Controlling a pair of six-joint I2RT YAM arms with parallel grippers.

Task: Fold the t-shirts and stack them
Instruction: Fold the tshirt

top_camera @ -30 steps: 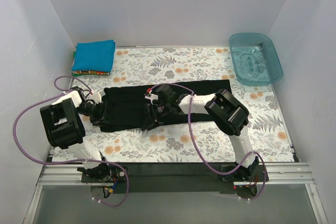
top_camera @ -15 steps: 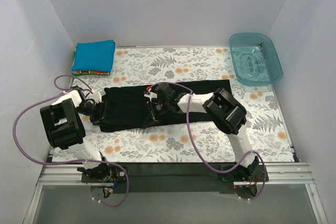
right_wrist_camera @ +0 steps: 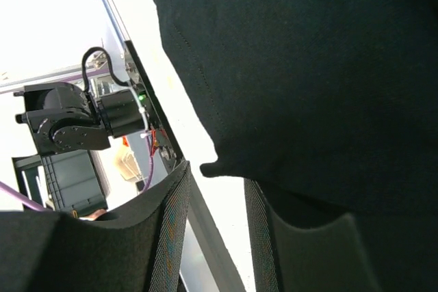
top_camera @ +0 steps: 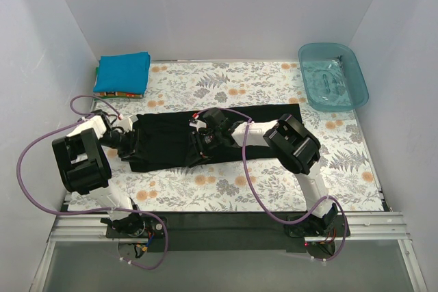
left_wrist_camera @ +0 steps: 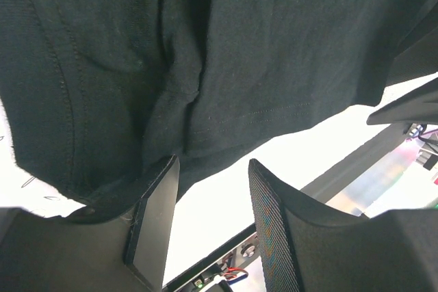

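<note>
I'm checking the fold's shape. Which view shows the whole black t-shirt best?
Top external: the black t-shirt lies full length across the tablecloth. Both wrist views show only close patches of hem and seam.

Nothing legible was found in any of the three views: no lettering, label, brand mark, number or sign. The black t-shirt [top_camera: 163,143] shows plain cloth and stitched hems only. The tablecloth [top_camera: 226,83] carries a floral print without words. Small coloured marks on equipment at the edge of the wrist views are too blurred to read.
</note>
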